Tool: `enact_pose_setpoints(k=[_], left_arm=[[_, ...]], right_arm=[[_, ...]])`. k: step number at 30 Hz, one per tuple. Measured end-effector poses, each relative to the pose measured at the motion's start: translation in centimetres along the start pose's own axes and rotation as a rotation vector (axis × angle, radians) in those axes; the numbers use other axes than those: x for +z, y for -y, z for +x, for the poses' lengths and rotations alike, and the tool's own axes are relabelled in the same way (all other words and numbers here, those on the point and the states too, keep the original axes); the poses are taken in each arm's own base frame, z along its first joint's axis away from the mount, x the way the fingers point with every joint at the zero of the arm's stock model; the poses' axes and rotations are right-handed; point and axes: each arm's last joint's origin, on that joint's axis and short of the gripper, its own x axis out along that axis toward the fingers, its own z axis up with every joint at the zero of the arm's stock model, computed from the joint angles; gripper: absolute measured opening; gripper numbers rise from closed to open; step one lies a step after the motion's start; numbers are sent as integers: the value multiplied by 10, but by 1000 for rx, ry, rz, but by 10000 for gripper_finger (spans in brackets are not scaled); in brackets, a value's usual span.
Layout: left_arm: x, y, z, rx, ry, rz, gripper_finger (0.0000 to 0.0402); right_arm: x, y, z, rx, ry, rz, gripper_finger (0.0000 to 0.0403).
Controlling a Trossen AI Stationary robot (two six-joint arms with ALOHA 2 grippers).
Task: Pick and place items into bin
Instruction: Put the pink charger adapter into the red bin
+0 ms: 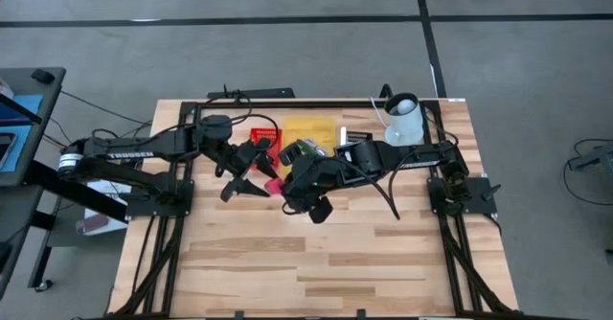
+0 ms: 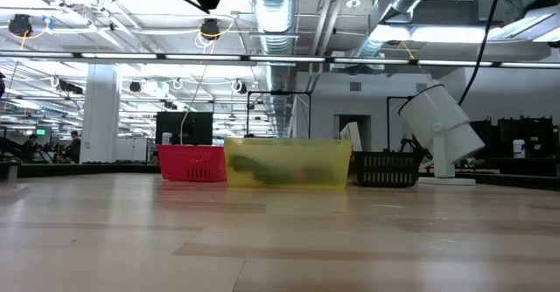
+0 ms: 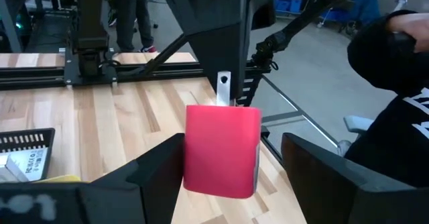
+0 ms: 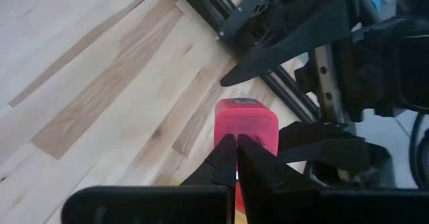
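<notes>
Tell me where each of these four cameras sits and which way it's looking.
High: above the table, facing down at a slant; both arms show.
Low: at tabletop height, looking level at the yellow bin; little of the arms shows.
Left wrist: on the left arm, looking past the open left gripper at the pink-red piece.
Right wrist: on the right arm, looking past the right gripper, shut on that piece.
Shared: both wrist views show the piece.

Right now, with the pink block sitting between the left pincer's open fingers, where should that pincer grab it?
Across the pink block's two flat sides, mid-body, coming from the end opposite its metal tab. Those sides face the left pincer's open fingers, and the right pincer seems to pinch the tab end.
</notes>
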Motion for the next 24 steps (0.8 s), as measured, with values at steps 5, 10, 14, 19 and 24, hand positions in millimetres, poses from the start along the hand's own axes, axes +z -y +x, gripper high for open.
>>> enact_pose_setpoints(k=[5, 10, 14, 19, 24], left_arm=[[0, 0, 0, 8, -2, 0, 236], [0, 0, 0, 10, -1, 1, 236], [0, 0, 0, 14, -1, 2, 235], [-1, -1, 0, 38, -6, 3, 217], [-1, -1, 0, 37, -12, 16, 174]], right_arm=[[2, 2, 0, -21, 14, 2, 0], [3, 3, 0, -34, 29, -17, 0], [3, 3, 0, -33, 28, -17, 0], [3, 3, 0, -32, 27, -18, 0], [3, 3, 0, -31, 26, -18, 0]])
